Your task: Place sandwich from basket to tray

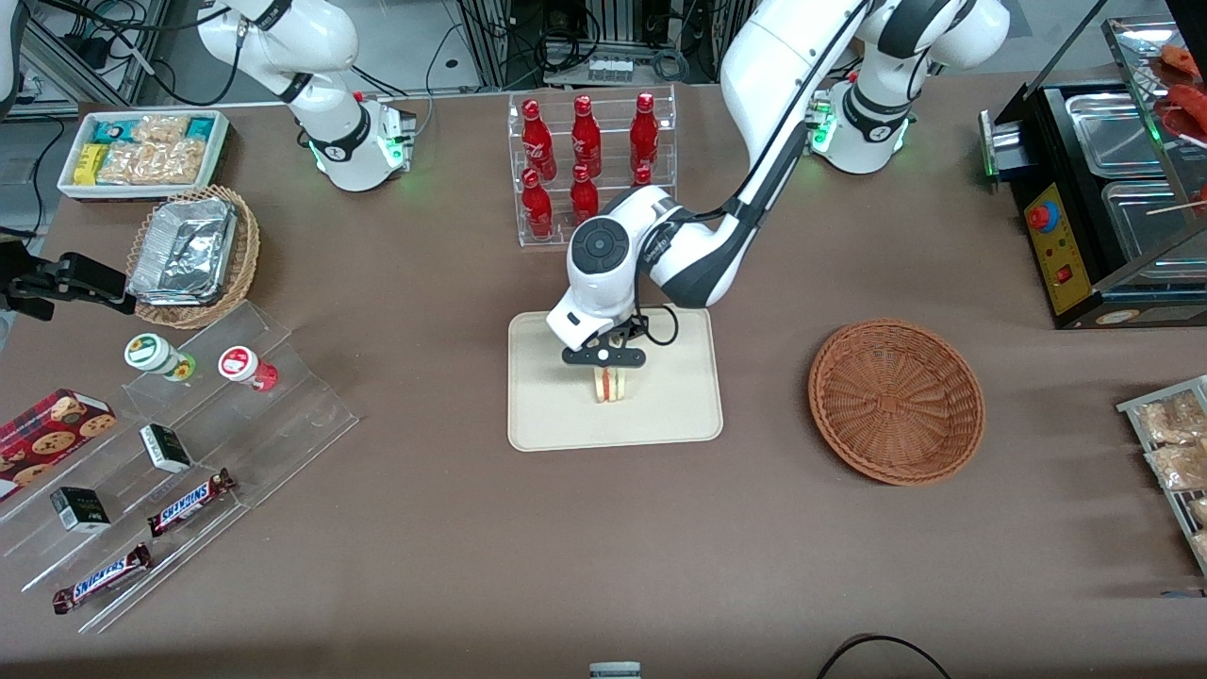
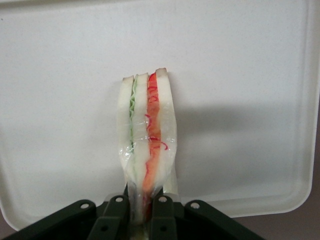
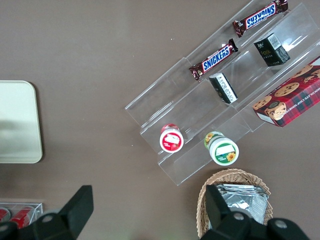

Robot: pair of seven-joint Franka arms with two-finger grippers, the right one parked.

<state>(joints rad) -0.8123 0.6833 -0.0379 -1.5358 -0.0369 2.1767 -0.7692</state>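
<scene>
The sandwich (image 1: 611,385) is a small wrapped wedge of pale bread with green and orange-red filling; it stands on edge on the cream tray (image 1: 566,424), near the tray's middle. My left gripper (image 1: 605,367) is directly above it, shut on the sandwich's upper end. In the left wrist view the sandwich (image 2: 147,145) runs out from between the black fingers (image 2: 116,212) over the tray (image 2: 250,100). The reddish-brown wicker basket (image 1: 896,400) lies empty on the table, toward the working arm's end, apart from the tray.
A clear rack of red bottles (image 1: 589,160) stands farther from the front camera than the tray. A clear stepped display (image 1: 189,453) with snack bars and cups, a tan basket of foil trays (image 1: 193,255) and a white snack bin (image 1: 141,151) lie toward the parked arm's end. A black food warmer (image 1: 1103,207) stands toward the working arm's end.
</scene>
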